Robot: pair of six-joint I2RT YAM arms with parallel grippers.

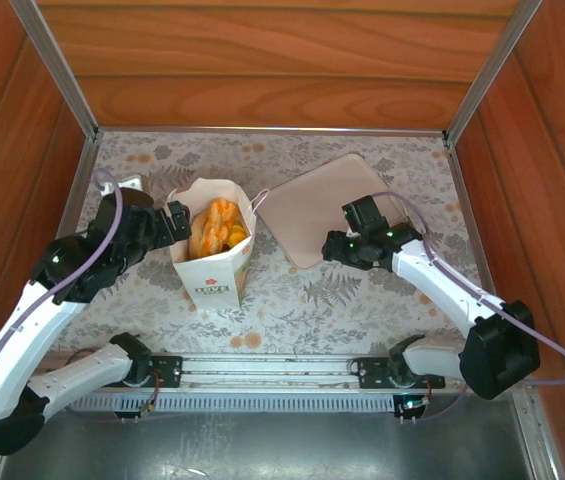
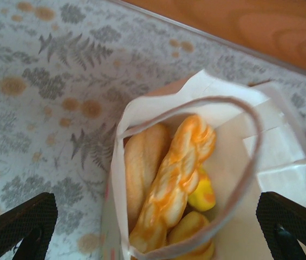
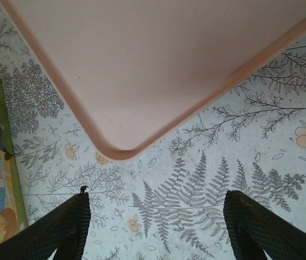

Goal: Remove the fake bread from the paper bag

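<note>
Reach step, nothing grasped yet. Fake bread (image 1: 217, 228) inside upright paper bag (image 1: 214, 278). Left gripper (image 1: 175, 222) at bag mouth, fingers wide, empty. Right gripper (image 1: 334, 246) by beige tray (image 1: 312, 205) corner, part open. Next: lower into bag, pinch braided loaf (image 2: 177, 173)

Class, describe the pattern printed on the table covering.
The table covering shows grey ferns with small orange motifs on white; clearest in the right wrist view.

paper bag (image 1: 214, 283) txt, too small to read
</note>
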